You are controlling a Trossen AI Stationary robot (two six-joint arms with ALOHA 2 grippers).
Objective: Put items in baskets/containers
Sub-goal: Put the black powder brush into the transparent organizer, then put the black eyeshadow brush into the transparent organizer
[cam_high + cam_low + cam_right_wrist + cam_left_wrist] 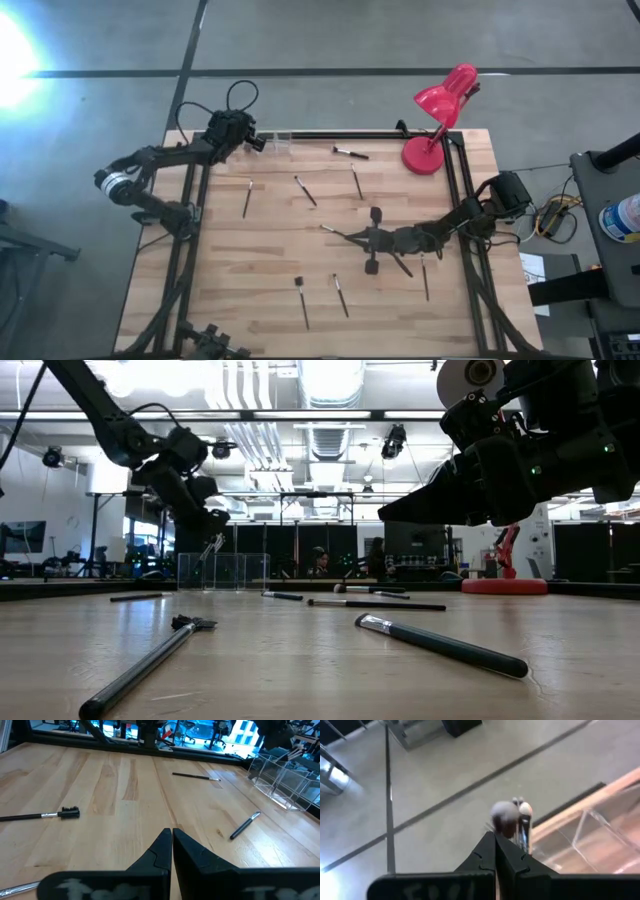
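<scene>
Several thin dark brushes lie flat on the wooden table, among them one [247,198] at the left, one [305,190] at mid-table and one [340,295] near the front. The clear container [282,140] stands at the far edge. A few brushes [506,817] stand in it, heads up, leaning on its wall [222,571]. My left gripper [258,142] is shut just left of and above the container, with the brush heads right beyond its fingertips [495,845]. My right gripper [171,832] hovers shut over mid-table [372,240], holding nothing.
A red desk lamp [435,110] stands at the far right corner. A black frame rail [350,134] runs along the table's far edge and down both sides. A brush with a comb-like head [40,815] and a pale-tipped one [245,826] lie ahead of my right gripper.
</scene>
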